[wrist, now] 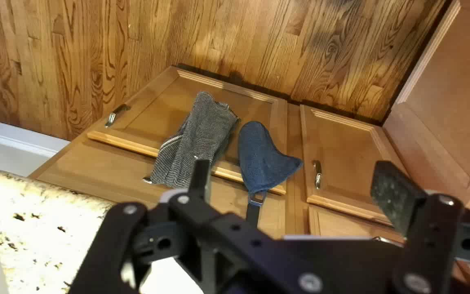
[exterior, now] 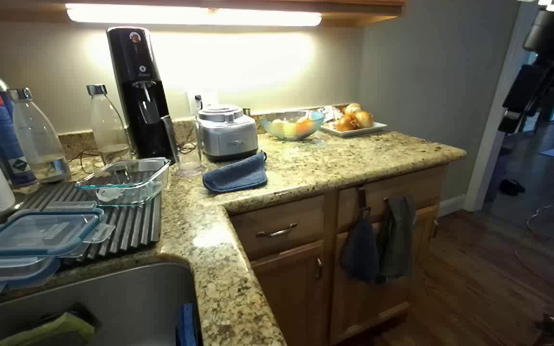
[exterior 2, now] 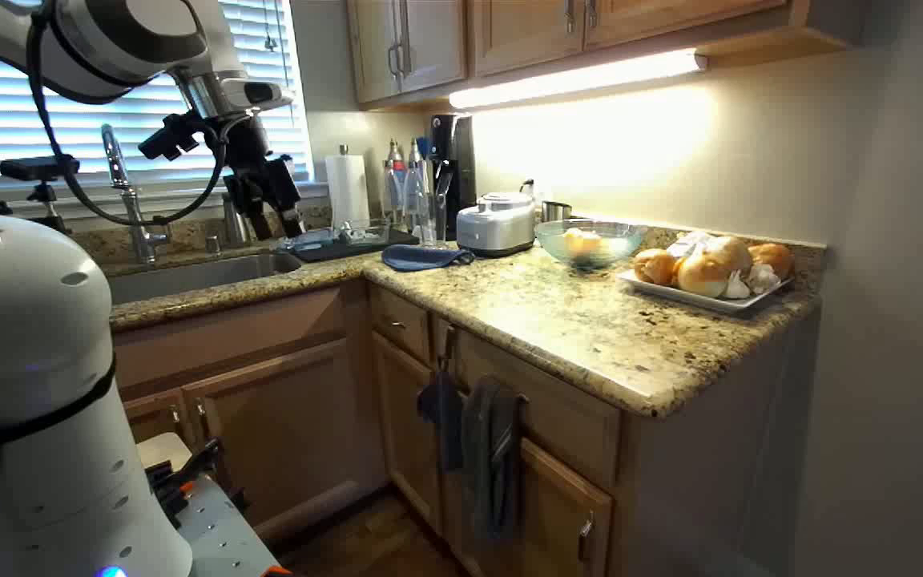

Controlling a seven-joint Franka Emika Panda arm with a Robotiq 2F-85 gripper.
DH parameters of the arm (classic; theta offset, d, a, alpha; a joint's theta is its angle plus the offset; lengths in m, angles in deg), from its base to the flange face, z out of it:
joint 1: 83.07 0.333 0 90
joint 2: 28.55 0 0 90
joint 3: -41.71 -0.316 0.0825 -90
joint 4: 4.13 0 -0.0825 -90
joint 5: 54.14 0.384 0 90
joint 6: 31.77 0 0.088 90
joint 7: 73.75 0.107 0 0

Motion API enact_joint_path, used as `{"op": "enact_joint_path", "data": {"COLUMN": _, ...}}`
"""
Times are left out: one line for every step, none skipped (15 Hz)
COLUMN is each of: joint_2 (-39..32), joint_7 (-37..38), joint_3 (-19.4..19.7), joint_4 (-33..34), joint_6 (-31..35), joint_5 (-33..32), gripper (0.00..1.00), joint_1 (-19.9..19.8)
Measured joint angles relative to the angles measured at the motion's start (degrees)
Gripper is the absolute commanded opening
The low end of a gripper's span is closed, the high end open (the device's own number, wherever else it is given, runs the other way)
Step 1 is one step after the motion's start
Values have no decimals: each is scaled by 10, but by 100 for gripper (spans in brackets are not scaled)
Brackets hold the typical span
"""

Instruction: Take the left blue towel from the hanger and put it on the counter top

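The left blue towel (exterior: 361, 252) hangs limp by a dark strap in front of the cabinet doors. It also hangs there in an exterior view (exterior 2: 439, 409) and in the wrist view (wrist: 261, 157). The counter top (exterior: 344, 163) is speckled granite above it; it also shows in an exterior view (exterior 2: 542, 316) and at lower left in the wrist view (wrist: 35, 232). My gripper (exterior 2: 276, 226) points down out in front of the cabinets, apart from the towel. In the wrist view my gripper (wrist: 294, 173) is open with nothing between its fingers; the towel appears beyond the gap.
A grey towel (exterior: 397, 238) hangs right beside the blue one. A folded blue cloth (exterior: 236, 175) lies on the counter near a silver appliance (exterior: 229, 134). A glass fruit bowl (exterior 2: 590, 244) and a plate of onions (exterior 2: 706, 272) stand farther along. The floor is below my gripper.
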Motion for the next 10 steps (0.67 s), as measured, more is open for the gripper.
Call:
{"op": "enact_joint_path", "data": {"joint_2": 0, "joint_7": 0, "joint_3": 0, "joint_4": 0, "joint_6": 0, "joint_5": 0, "gripper": 100, "joint_1": 0}}
{"op": "enact_joint_path", "data": {"joint_2": 0, "joint_7": 0, "joint_3": 0, "joint_4": 0, "joint_6": 0, "joint_5": 0, "gripper": 100, "joint_1": 0}}
{"op": "enact_joint_path", "data": {"joint_2": 0, "joint_7": 0, "joint_3": 0, "joint_4": 0, "joint_6": 0, "joint_5": 0, "gripper": 100, "joint_1": 0}}
{"op": "enact_joint_path", "data": {"joint_2": 0, "joint_7": 0, "joint_3": 0, "joint_4": 0, "joint_6": 0, "joint_5": 0, "gripper": 100, "joint_1": 0}}
{"op": "enact_joint_path", "data": {"joint_2": 0, "joint_7": 0, "joint_3": 0, "joint_4": 0, "joint_6": 0, "joint_5": 0, "gripper": 100, "joint_1": 0}}
{"op": "enact_joint_path", "data": {"joint_2": 0, "joint_7": 0, "joint_3": 0, "joint_4": 0, "joint_6": 0, "joint_5": 0, "gripper": 100, "joint_1": 0}}
{"op": "enact_joint_path", "data": {"joint_2": 0, "joint_7": 0, "joint_3": 0, "joint_4": 0, "joint_6": 0, "joint_5": 0, "gripper": 100, "joint_1": 0}}
{"op": "enact_joint_path", "data": {"joint_2": -2, "joint_7": 0, "joint_3": 1, "joint_4": 0, "joint_6": 0, "joint_5": 0, "gripper": 100, "joint_1": 0}}
{"op": "enact_joint_path", "data": {"joint_2": -4, "joint_7": -1, "joint_3": 3, "joint_4": 0, "joint_6": 0, "joint_5": 0, "gripper": 100, "joint_1": 0}}
{"op": "enact_joint_path", "data": {"joint_2": -8, "joint_7": -1, "joint_3": 6, "joint_4": 1, "joint_6": 0, "joint_5": -1, "gripper": 100, "joint_1": 0}}
